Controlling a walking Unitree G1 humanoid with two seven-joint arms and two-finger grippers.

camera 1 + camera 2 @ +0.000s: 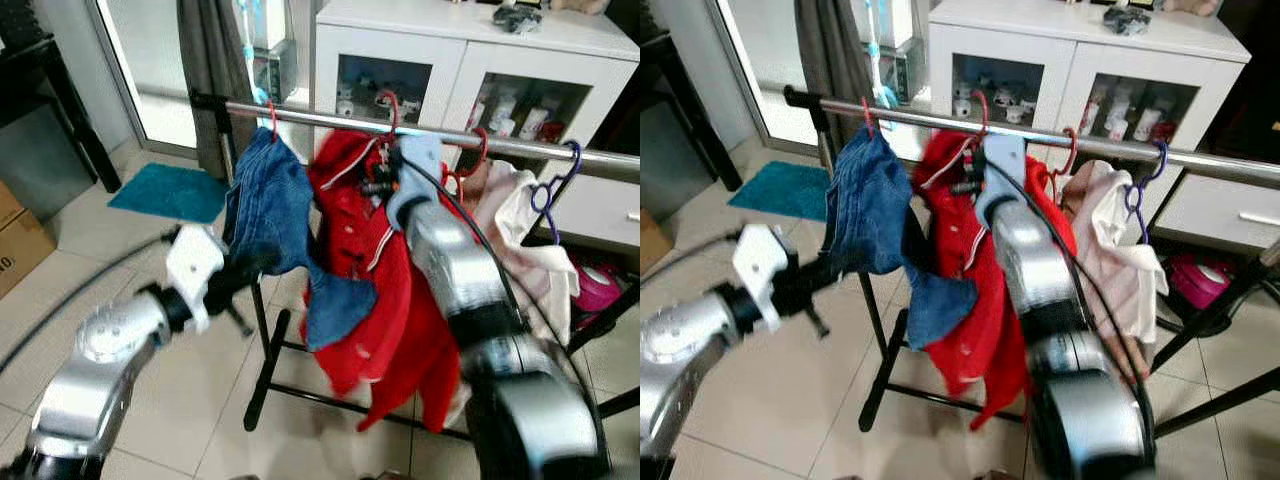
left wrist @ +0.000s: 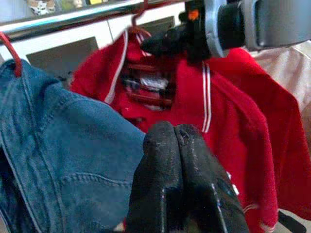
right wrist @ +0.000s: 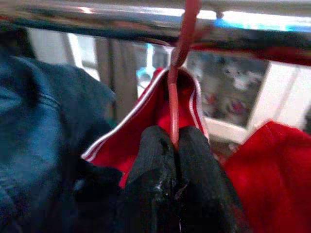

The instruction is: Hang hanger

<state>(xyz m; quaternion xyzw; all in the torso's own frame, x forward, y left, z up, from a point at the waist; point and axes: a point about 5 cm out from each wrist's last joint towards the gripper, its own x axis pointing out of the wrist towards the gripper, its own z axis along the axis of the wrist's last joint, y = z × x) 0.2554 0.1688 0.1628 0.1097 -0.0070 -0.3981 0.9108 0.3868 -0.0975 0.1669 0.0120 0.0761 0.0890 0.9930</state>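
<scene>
A red hanger [image 3: 182, 39] carrying a red garment [image 1: 350, 250] has its hook over the silver rail [image 1: 330, 118] of a clothes rack. My right gripper [image 3: 175, 145] is shut on the hanger's neck just below the rail, seen also from the head as the right gripper [image 1: 377, 185] at the garment's collar. A blue denim piece [image 1: 265, 200] hangs on another red hanger to the left. My left gripper [image 2: 177, 141] is shut with nothing in it, its tip by the lower edge of the denim [image 1: 865, 215].
A pale pink garment [image 1: 510, 215] and a bare purple hanger [image 1: 555, 190] hang further right on the rail. Behind stands a white cabinet [image 1: 480, 40]. A teal mat [image 1: 170, 190], a cardboard box [image 1: 15, 245] and the rack's black legs [image 1: 262, 370] are on the tiled floor.
</scene>
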